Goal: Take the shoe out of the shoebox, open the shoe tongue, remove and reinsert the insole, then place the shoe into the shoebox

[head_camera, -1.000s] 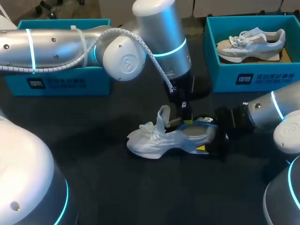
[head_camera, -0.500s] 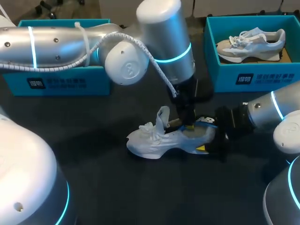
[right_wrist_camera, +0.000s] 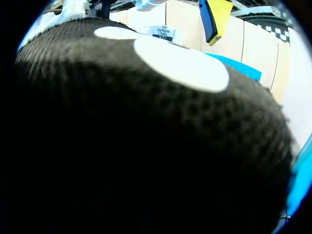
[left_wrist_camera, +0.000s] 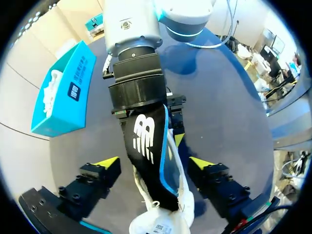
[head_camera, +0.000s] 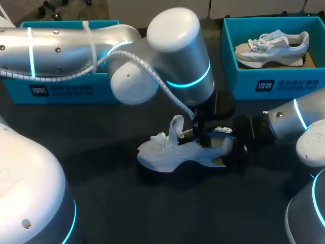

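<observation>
A white shoe (head_camera: 167, 152) lies on the dark table with its tongue raised and toe pointing left. My left gripper (head_camera: 203, 136) hangs over its heel opening. In the left wrist view that gripper (left_wrist_camera: 155, 163) is open, its yellow tips wide on either side of the black insole (left_wrist_camera: 146, 146), which sits in the shoe (left_wrist_camera: 163, 226) untouched by them. My right gripper (head_camera: 223, 147) clasps the heel from the right, one finger on each side. The right wrist view is filled by the insole's black fabric (right_wrist_camera: 146, 122); its own fingers are hidden.
A teal shoebox (head_camera: 274, 81) at the back right holds a grey-and-white shoe (head_camera: 271, 46). Another teal box (head_camera: 66, 91) stands at the back left, partly behind my left arm. Bare table lies in front of the shoe.
My left gripper has opened and let go of the insole, which now rests in the shoe. The left arm has turned slightly. The right arm has kept still.
</observation>
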`<state>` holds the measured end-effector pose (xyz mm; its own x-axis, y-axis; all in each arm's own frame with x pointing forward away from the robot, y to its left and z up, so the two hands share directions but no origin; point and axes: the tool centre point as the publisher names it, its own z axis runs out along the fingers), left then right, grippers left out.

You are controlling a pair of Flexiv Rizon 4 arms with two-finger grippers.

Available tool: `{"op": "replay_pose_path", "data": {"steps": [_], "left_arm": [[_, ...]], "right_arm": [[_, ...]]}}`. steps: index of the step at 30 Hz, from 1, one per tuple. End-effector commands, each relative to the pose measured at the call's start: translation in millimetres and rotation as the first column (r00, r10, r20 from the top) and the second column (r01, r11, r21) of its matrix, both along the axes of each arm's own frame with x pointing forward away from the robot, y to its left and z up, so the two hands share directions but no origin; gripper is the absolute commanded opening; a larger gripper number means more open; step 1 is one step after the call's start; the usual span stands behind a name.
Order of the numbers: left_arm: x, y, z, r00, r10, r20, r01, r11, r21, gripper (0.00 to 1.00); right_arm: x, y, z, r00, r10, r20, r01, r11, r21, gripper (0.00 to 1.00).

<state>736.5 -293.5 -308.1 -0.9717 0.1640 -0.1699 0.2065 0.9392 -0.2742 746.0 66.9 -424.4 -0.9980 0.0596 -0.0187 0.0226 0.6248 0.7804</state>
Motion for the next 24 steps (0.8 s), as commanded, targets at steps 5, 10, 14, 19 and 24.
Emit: {"op": "replay_pose_path", "data": {"steps": [5, 10, 14, 19, 24], "left_arm": [[-6.3, 4.2, -3.1, 0.99, 0.042, 0.136, -0.034, 0.998, -0.061, 0.62], [-4.7, 4.9, -5.5, 0.979, 0.079, 0.188, -0.066, 0.995, -0.07, 0.56], [-3.6, 3.6, -10.0, 0.967, 0.095, 0.235, -0.079, 0.994, -0.079, 0.52], [-1.6, 2.6, -10.7, 0.957, 0.118, 0.265, -0.09, 0.989, -0.116, 0.53], [-0.7, 1.6, -10.1, 0.951, 0.128, 0.28, -0.09, 0.985, -0.146, 0.53]], "right_arm": [[-0.4, 1.0, 0.1, 1.0, -0.001, 0.001, 0.001, 1.0, -0.001, 0.0], [-0.4, 1.0, 0.1, 1.0, -0.001, 0.001, 0.001, 1.0, -0.001, 0.0], [-0.4, 1.0, 0.1, 1.0, -0.001, 0.001, 0.001, 1.0, -0.001, 0.0], [-0.4, 1.0, 0.1, 1.0, -0.001, 0.001, 0.001, 1.0, -0.001, 0.0], [-0.4, 1.0, 0.1, 1.0, -0.001, 0.001, 0.001, 1.0, -0.001, 0.0]]}}
